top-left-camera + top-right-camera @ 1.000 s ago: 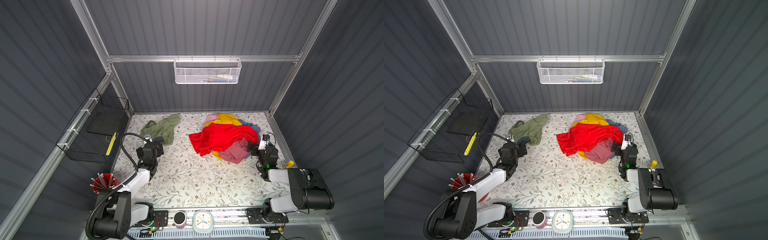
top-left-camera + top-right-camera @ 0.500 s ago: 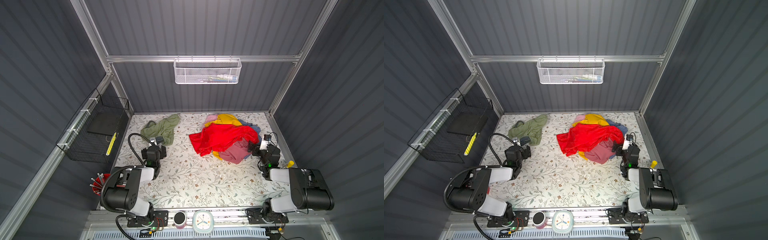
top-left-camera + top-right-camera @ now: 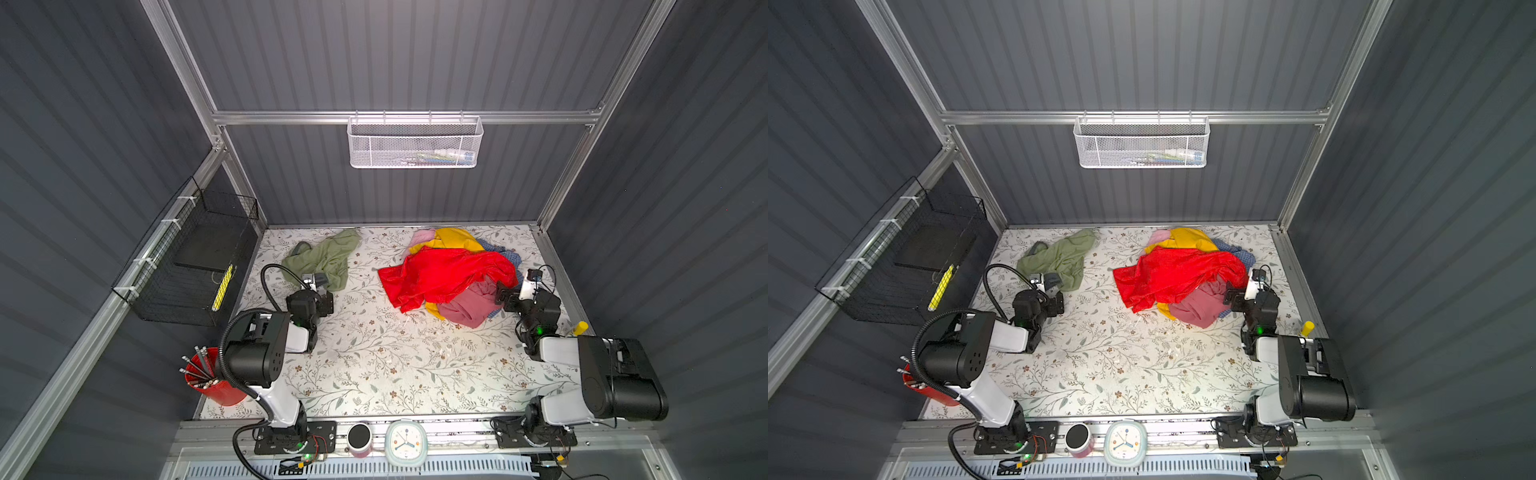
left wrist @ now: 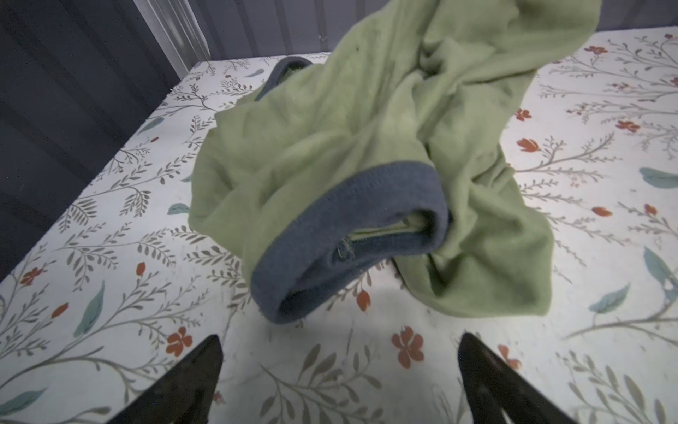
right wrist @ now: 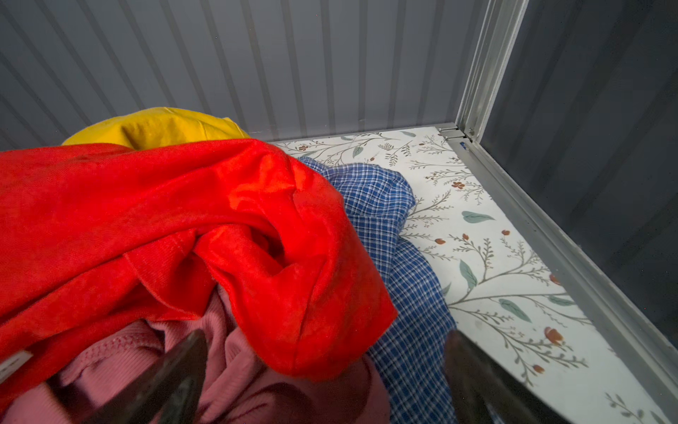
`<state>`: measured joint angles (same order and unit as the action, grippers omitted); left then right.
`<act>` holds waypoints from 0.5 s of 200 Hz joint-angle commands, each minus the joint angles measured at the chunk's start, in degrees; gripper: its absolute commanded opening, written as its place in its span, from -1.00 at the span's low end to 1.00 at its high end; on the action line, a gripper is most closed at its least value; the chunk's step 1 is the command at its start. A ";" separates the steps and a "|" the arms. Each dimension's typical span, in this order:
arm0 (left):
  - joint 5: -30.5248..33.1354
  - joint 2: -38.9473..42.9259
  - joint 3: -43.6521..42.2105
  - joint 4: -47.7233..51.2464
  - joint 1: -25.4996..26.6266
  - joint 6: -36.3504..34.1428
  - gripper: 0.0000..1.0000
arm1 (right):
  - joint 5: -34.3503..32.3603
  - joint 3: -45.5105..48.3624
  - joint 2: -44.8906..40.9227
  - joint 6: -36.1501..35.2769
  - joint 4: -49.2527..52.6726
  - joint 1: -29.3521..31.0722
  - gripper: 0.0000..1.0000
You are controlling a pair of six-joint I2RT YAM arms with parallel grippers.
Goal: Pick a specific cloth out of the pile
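Not done yet: cloth point(image 4: 367, 147) lying just ahead of left gripper point(image 4: 339, 343), spread wide and empty, well apart from pile point(image 3: 449, 274); right gripper point(image 5: 324, 336) likewise at pile's edge; next, simply move in on the cloth

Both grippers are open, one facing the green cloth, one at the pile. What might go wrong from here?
1. The right gripper stands open against the pile, over the red cloth and pink cloth; closing there would likely grab the wrong one.
2. The left gripper faces the green cloth at its grey cuff; a low advance may push it instead of pinching it.
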<state>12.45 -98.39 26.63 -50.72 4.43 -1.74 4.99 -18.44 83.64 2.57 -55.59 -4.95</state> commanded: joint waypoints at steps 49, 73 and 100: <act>-2.62 0.04 0.58 -0.87 -0.29 0.52 1.00 | 0.63 -0.55 -0.07 0.59 0.30 -0.25 0.98; -2.32 0.09 0.44 -1.30 -0.30 0.51 1.00 | 0.61 -0.55 -0.06 0.60 0.22 -0.28 0.98; -2.30 0.04 0.44 -1.31 -0.30 0.51 1.00 | 0.63 -0.55 0.01 0.54 0.31 -0.20 0.98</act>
<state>10.57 -98.39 26.63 -50.68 4.14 -1.72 4.99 -18.44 83.64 2.57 -55.59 -4.99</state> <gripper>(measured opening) 0.999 0.991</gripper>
